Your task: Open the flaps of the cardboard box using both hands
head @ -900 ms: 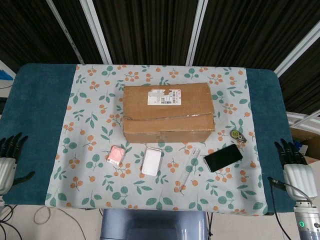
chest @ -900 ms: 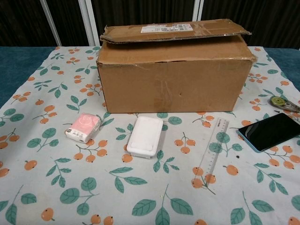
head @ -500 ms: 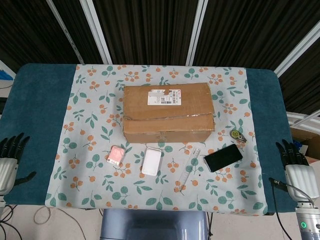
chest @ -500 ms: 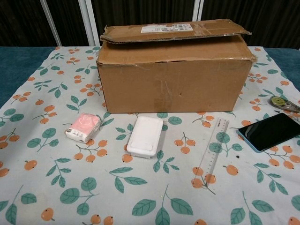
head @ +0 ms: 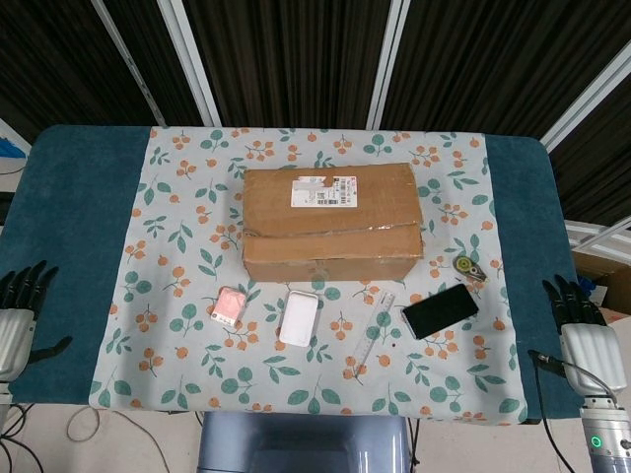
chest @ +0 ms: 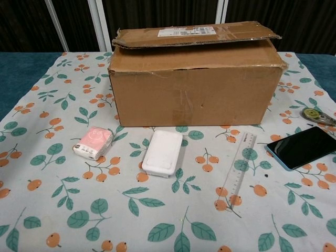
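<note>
**Cardboard box untouched, both hands parked at the near table corners**

Cardboard box (head: 331, 223) sits closed mid-table on the floral cloth (head: 177, 207), well ahead of both hands, up and to the right of the left hand (head: 17, 325), up and to the left of the right hand (head: 584, 330). Top flaps (chest: 195, 32) lie almost flat, the upper one lifted slightly at its torn front edge, as seen from the chest camera. Both hands empty, fingers spread, holding nothing, hovering off the cloth above the table's near corners. No flap work begun, by the look of it.

Risks from here, as judgement only:
- Clutter between hands and box: pink packet (head: 230, 305), white case (head: 299, 317), clear ruler (head: 373, 331), phone (head: 440, 310) and tape dispenser (head: 469, 268). Low, inward reaches could sweep any of these aside.
- Ragged flap edge could rip further if pulled from one corner only.
- Uneven lifting, one hand ahead of the other, could drag or tip a box that looks light.

Hard to make out:
- Contents of the box, fully hidden.
- Tape on the seam: glossy strips visible, still sealed or already cut impossible to tell.
- Left hand cut off by the head view's edge and both hands absent from the chest view; wrists and arms mostly out of frame.
</note>
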Robot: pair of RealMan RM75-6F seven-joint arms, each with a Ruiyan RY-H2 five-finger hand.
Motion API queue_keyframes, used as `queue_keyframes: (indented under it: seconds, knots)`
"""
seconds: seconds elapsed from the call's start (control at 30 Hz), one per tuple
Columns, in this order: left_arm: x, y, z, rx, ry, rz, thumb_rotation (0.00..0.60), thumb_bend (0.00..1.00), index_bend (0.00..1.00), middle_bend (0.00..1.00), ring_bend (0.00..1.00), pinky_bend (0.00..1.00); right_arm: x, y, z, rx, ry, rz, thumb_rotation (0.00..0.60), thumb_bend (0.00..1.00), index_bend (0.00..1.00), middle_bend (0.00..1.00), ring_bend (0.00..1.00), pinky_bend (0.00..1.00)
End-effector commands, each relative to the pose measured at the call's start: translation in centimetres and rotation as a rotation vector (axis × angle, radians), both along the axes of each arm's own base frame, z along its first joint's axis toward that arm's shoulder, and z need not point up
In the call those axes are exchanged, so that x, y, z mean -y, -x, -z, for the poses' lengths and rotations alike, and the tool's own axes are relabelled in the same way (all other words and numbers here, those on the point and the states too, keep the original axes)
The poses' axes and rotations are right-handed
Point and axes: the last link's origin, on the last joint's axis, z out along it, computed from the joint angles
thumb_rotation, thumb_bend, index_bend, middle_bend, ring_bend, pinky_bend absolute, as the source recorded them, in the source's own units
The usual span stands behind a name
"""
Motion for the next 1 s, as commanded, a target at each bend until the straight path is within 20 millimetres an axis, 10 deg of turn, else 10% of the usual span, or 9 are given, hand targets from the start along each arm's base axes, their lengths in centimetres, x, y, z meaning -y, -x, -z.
queue_keyframes:
  seconds: [0.03,0.5,1.0]
  knots:
    - [-0.4,-1.0,-0.1,0.007,-0.001,0.017,0.600,0.00,0.00,0.00,0.00,0.02,0.1,0.2,-0.1,0.013,0.004,0.009,0.600,0.10,0.00,0.00,0.00,0.21]
    - [-8.4,-12.4,-0.5,0.011,0.054,0.201,0.600,0.08,0.00,0.00,0.00,0.02,0.5,0.4,0.0,0.084,-0.001,0.052,0.600,0.11,0.00,0.00,0.00,0.21]
    - [-16.4,-20.4,5.2,-0.100,0.136,0.265,0.600,0.15,0.00,0.00,0.00,0.02,0.8,0.8,-0.2,0.155,-0.010,0.107,0.600,0.15,0.00,0.00,0.00,0.21]
